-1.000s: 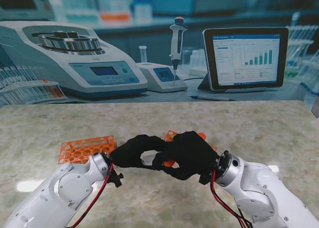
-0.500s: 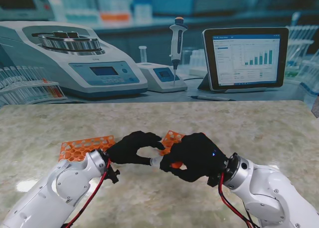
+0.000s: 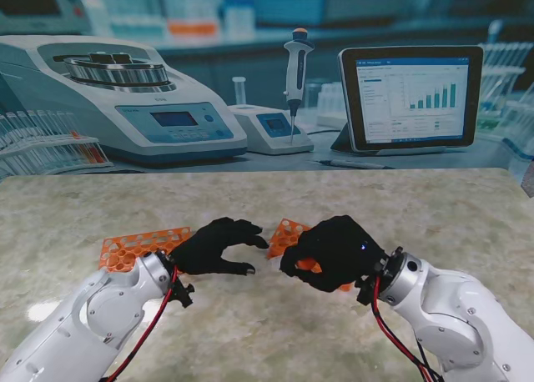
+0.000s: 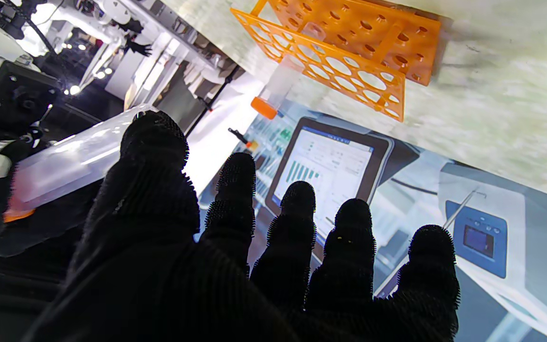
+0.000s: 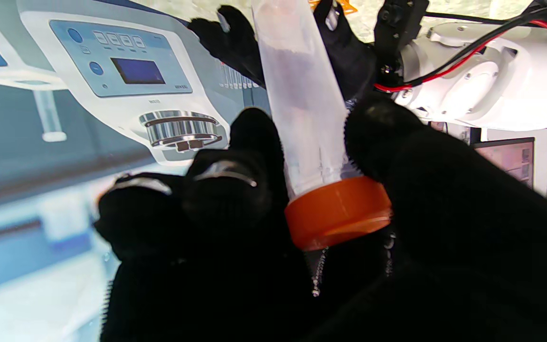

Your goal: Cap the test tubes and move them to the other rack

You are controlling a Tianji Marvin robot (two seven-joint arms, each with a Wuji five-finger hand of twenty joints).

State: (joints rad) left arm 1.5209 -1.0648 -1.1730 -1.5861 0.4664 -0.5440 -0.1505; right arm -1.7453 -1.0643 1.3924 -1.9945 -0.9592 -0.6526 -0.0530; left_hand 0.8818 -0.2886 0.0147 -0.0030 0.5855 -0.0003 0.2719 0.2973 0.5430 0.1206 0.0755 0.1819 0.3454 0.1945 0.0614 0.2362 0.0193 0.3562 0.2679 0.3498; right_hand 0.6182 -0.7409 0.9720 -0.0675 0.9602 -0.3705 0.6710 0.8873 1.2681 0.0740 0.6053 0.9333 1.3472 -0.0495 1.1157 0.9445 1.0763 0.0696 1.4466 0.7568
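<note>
Your right hand [image 3: 334, 250] grips a capped tube [image 5: 307, 118], orange cap [image 5: 339, 212] toward the palm, thumb and fingers pinching just by the cap. It hovers over the right rack [image 3: 288, 232], hiding most of it. Your left hand [image 3: 219, 245] is spread and holds nothing, just beside the left rack [image 3: 138, 248]. A gap of bare table [image 3: 267, 315] separates the hands. Another capped tube [image 4: 278, 88] stands in the rack seen by your left wrist; open marble lies farther from you
</note>
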